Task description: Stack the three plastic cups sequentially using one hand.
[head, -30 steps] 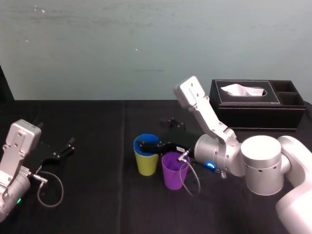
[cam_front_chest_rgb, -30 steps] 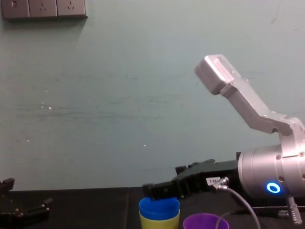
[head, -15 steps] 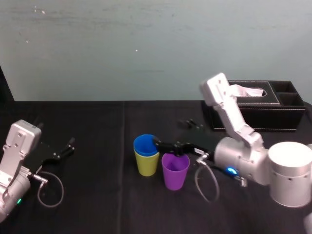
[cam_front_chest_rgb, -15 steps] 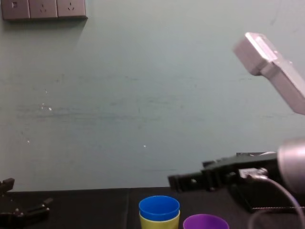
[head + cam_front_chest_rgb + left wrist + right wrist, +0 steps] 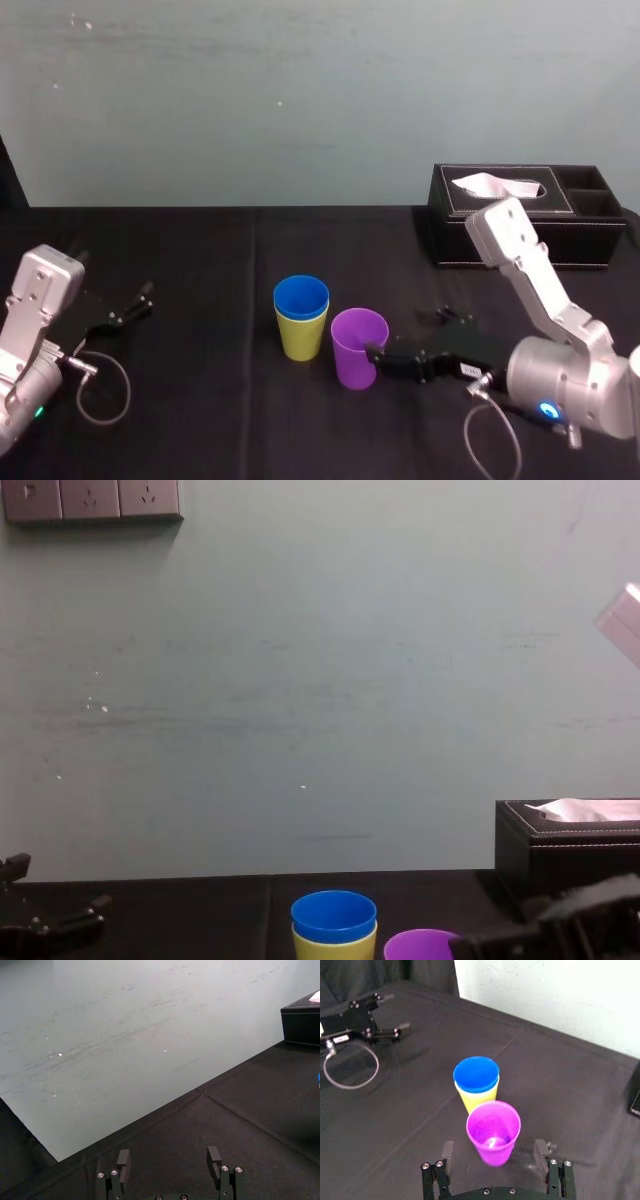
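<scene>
Two down, one to go: the blue cup [image 5: 301, 297] already sits nested in the yellow-green cup [image 5: 300, 338], upright near the middle of the black desk [image 5: 200, 280]. The purple cup [image 5: 359, 347] stands alone just beside that pair, on the robot's right.

Your right pincer [image 5: 494, 1149] is low over the desk and level with the purple cup. Its jaws are spread wide and it holds nothing. The wrist view shows one finger on either side of the cup's lower wall, neither clearly touching. The left pincer [image 5: 168, 1155] is parked far off on the left, spread as well.

Now the danger. That cup looks light and slick. If one finger lands before the other as you close, it will likely shove the cup sideways into the stack and knock the lot over. The taper is trouble too: squeeze it low and hard and the cup may squirt upward out of the grip. Lift it crooked, or too close to the neighbours, and its base could clip the blue rim and tip the stack.
</scene>
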Tool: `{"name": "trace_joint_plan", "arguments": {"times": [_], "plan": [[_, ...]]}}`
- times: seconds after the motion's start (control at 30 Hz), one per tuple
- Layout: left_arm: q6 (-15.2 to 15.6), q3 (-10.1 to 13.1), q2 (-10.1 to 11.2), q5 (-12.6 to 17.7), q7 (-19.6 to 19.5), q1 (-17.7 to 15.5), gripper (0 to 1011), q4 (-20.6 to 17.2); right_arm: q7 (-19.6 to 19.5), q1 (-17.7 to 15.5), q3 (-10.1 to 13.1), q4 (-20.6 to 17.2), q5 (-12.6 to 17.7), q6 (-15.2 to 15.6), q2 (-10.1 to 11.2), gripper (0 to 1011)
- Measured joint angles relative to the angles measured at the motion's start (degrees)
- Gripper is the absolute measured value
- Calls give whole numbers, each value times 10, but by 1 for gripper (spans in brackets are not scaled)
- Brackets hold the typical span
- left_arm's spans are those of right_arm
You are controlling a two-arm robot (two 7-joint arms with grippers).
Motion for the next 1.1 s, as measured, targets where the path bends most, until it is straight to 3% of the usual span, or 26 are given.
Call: {"name": "trace_joint_plan", "arguments": {"times": [0.23,0.43,1.1], "plan": [[0,0,0,0,0,0,1000,0,-11,-29,-11,-15,-4,-6,15,1000],[0,0,0,0,0,0,1000,0,-19,-37,-27,-3,-22,-20,11,1000],[0,0,0,0,0,0,1000,0,-46,-44,-29,58,-60,-70,-52,1000]]}}
